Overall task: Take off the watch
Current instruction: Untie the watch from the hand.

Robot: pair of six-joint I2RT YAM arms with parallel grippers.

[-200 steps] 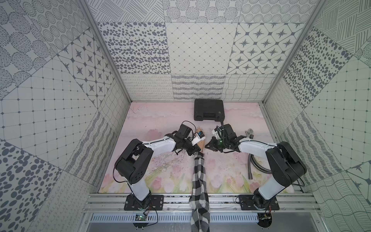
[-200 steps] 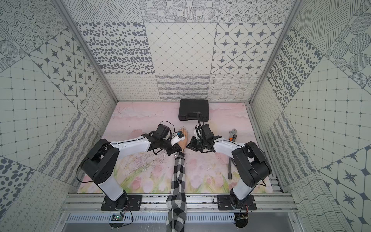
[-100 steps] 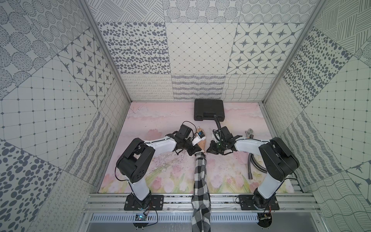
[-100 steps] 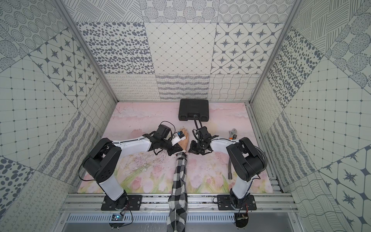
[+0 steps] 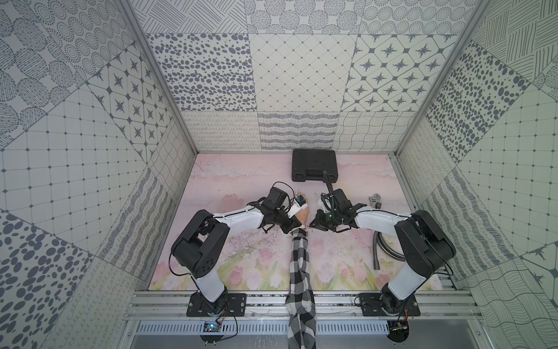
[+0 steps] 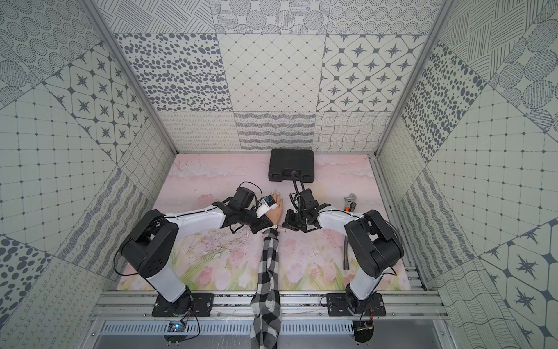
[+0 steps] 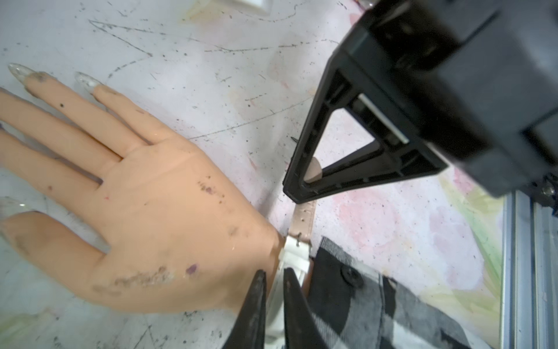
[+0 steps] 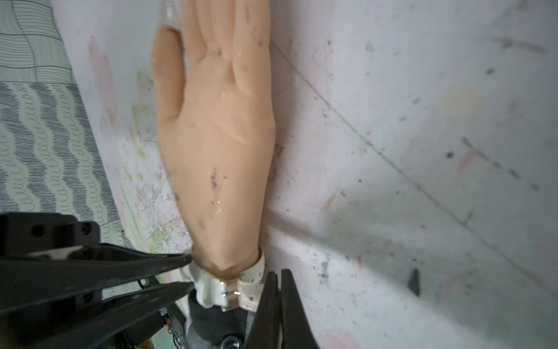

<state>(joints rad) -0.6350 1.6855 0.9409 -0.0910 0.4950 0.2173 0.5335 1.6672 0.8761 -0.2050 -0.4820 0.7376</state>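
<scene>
A mannequin hand (image 5: 303, 215) lies flat on the table, with a black-and-white checked sleeve (image 5: 299, 266) running to the front edge. The watch (image 8: 225, 291) is round its wrist. Its pale strap, metal buckle and holed free end (image 7: 305, 217) show in both wrist views. My left gripper (image 7: 274, 273) is shut on the white part of the strap at the wrist's left side. My right gripper (image 8: 278, 273) is shut on the strap's free end at the right side. In both top views the two grippers meet at the wrist, left (image 5: 294, 226) and right (image 6: 285, 225).
A closed black case (image 5: 314, 164) stands at the back centre. An adjustable wrench (image 5: 375, 201) lies at the right behind my right arm. A grey flexible hose (image 5: 377, 250) curves by that arm's base. Patterned walls close in three sides.
The right arm has shifted slightly, its gripper settling lower against the wrist. The left arm and the hand have stayed put. Both grippers remain shut.
</scene>
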